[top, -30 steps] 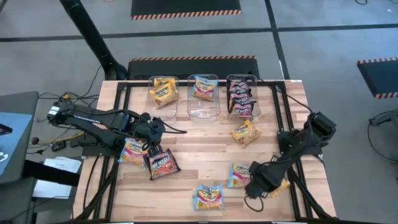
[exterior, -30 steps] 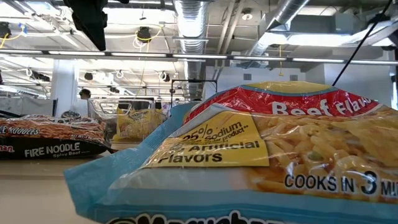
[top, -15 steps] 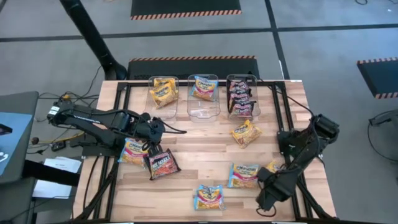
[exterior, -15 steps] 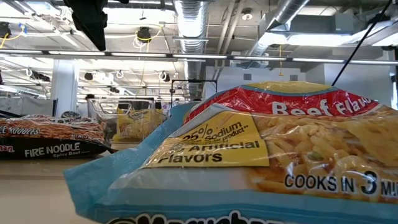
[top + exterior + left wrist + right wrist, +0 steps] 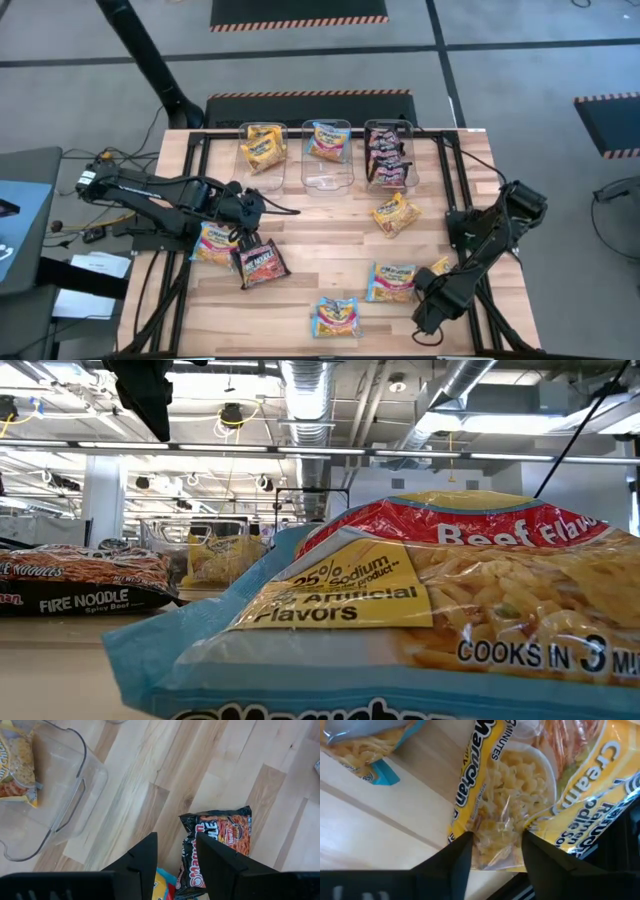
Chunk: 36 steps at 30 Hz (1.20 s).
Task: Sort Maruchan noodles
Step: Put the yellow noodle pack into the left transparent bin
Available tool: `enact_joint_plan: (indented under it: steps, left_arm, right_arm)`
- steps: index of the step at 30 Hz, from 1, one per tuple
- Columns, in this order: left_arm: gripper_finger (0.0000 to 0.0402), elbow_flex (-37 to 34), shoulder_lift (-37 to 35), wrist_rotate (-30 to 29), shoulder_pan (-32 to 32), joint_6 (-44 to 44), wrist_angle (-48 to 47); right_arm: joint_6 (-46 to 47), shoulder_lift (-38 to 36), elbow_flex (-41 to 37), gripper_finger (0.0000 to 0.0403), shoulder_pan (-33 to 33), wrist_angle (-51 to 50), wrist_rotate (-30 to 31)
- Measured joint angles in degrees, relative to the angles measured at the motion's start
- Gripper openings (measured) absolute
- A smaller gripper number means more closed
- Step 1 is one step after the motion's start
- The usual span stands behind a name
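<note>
Currently we see the right end effector [image 5: 492,851] spread, straddling the yellow Maruchan packet [image 5: 510,795] at the counter [image 5: 320,250] edge; crinkly film may slip; the left end effector [image 5: 175,857] hovers unclenched over the black-red packet [image 5: 220,845].

The right hand [image 5: 430,312] has come down to the packets.

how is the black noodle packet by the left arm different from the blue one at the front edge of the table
The black packet is dark with red-orange print and reads Fire Noodle in the low view; the blue packet is light blue with yellow and reads Beef Flavor. The black one lies by the left end effector, partly overlapping a yellow packet; the blue one lies alone, away from both arms. Both are small flat square packets lying loose on the table, outside the bins.
</note>
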Motion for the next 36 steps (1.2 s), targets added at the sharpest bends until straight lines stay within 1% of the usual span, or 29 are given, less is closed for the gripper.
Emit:
enact_joint_plan:
  steps: [3,11,13,18,30,36]
  left_arm:
    - [0.0123,0.0,0.0,0.0,0.0,0.0,0.02]
    - [0.0123,0.0,0.0,0.0,0.0,0.02,0.0]
    - [0.0123,0.0,0.0,0.0,0.0,0.34,0.0]
    - [0.0123,0.0,0.0,0.0,0.0,1.57,0.0]
    - [0.0123,0.0,0.0,0.13,0.13,4.13,-0.07]
    - [0.0123,0.0,0.0,0.07,0.13,4.09,-0.27]
  right_arm:
    - [0.02,0.07,-0.04,0.0159,-0.45,0.25,-0.04]
    - [0.17,0.17,-0.17,0.003,-1.71,0.87,-0.26]
    - [0.15,0.17,-0.17,0.0012,-1.65,0.68,-0.18]
    - [-0.27,0.42,0.92,0.0008,-1.6,-1.5,0.67]
    - [-2.45,0.66,13.55,0.0003,-1.11,-19.28,5.44]
    - [-2.66,0.59,19.06,0.0003,-1.17,-27.95,9.9]
